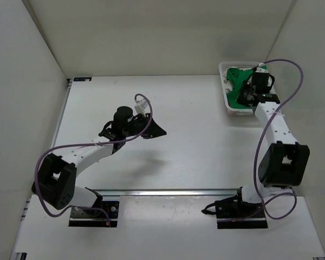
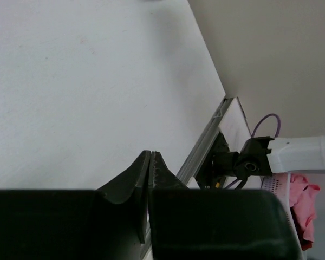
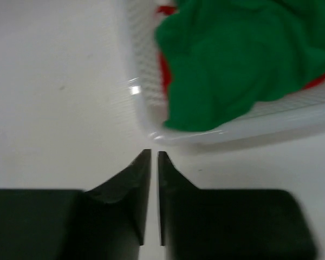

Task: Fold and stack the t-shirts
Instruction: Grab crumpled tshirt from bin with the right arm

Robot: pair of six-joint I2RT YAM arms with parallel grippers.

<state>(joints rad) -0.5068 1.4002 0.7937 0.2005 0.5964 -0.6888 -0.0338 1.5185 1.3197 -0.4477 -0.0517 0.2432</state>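
Note:
The bright green t-shirt (image 1: 238,89) lies crumpled in the white mesh basket (image 1: 226,95) at the far right, and it also shows in the right wrist view (image 3: 233,59). The red t-shirt (image 3: 165,76) shows only as bits under the green one. A pinkish-red cloth (image 2: 304,208) shows in the basket in the left wrist view. The white t-shirt is partly visible beside the green one. My right gripper (image 1: 241,98) (image 3: 154,154) is slightly open and empty, hovering at the basket's corner. My left gripper (image 1: 160,131) (image 2: 150,154) is shut and empty above the bare table's middle.
The basket's rim (image 3: 151,127) is close in front of my right fingertips. Walls enclose the table on the left, back and right. A metal rail (image 1: 168,191) runs along the near edge by the arm bases.

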